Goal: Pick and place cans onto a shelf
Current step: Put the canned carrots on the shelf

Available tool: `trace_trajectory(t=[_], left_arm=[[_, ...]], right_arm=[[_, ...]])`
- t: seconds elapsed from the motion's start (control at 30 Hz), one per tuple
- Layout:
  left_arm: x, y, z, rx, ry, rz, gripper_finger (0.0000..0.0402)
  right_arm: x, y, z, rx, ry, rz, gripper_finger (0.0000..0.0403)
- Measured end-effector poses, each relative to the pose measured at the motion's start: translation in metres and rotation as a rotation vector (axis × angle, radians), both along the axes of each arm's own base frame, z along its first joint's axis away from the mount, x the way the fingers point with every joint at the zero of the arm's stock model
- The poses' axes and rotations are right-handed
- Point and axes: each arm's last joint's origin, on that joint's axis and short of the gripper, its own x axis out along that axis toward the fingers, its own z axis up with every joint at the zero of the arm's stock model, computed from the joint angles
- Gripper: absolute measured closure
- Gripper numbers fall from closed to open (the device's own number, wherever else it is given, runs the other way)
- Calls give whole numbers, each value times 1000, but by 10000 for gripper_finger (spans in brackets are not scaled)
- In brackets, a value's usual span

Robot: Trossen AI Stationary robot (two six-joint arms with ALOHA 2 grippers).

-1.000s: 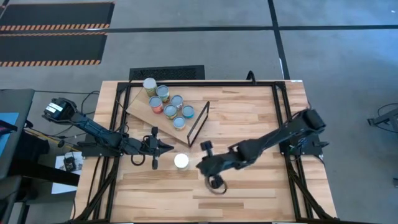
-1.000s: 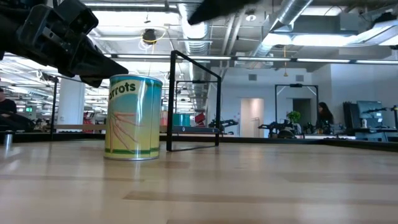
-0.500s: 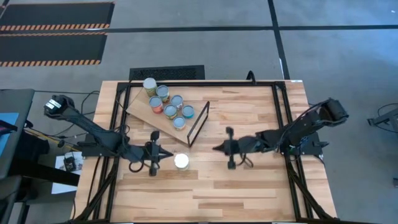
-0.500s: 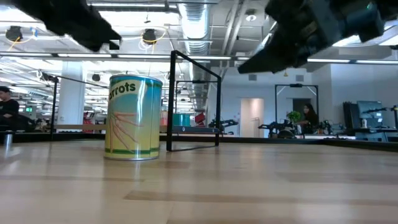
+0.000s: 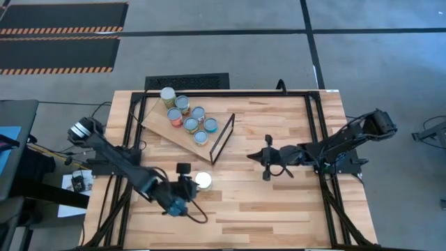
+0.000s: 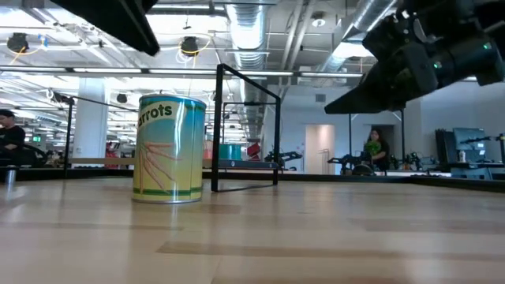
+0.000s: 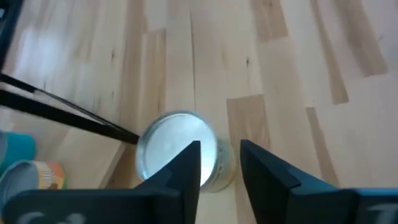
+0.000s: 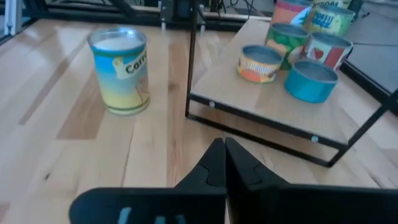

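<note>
A yellow-green labelled can [image 5: 203, 180] with a silvery top stands upright on its base on the tabletop, near the shelf's black frame [image 5: 223, 137]. It also shows in the low view [image 6: 168, 148] and the right wrist view [image 8: 121, 71]. Several more cans [image 5: 188, 115] stand on the tilted plywood shelf [image 5: 155, 124]. My left gripper [image 5: 189, 183] hovers above the loose can [image 7: 177, 152], pointing down, fingers open, touching nothing. My right gripper [image 5: 252, 157] is shut and empty, in the air right of the frame, pointing at the shelf [image 8: 273, 109].
A black metal rail frame [image 5: 313, 118] runs around the table's edges. Bare tabletop [image 5: 279, 209] lies in front of and right of the loose can. The room beyond the table shows in the low view, with a person [image 6: 371, 150] far off.
My left gripper has moved from the can's left toward the table's near edge and closer to the can, rising and tipping down over it. My right gripper has drawn back from near the can toward the table's right and far side. The can has stayed put.
</note>
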Motion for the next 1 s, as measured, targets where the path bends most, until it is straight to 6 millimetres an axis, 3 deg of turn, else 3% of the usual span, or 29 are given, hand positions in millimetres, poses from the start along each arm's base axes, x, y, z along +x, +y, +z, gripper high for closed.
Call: trace_trajectory(t=[0.17, 0.3, 0.87, 1.0], left_arm=[[18, -8, -14, 27, 61, 6, 282], [24, -4, -23, 26, 98, 41, 284], [25, 15, -31, 24, 162, 97, 398], [14, 23, -16, 39, 200, 178, 401]], right_arm=[[-2, 0, 1, -4, -18, 2, 395], [-3, -1, 5, -7, -36, 5, 395], [-4, 0, 8, -19, -45, 14, 394], [-4, 0, 8, -19, -45, 14, 394]])
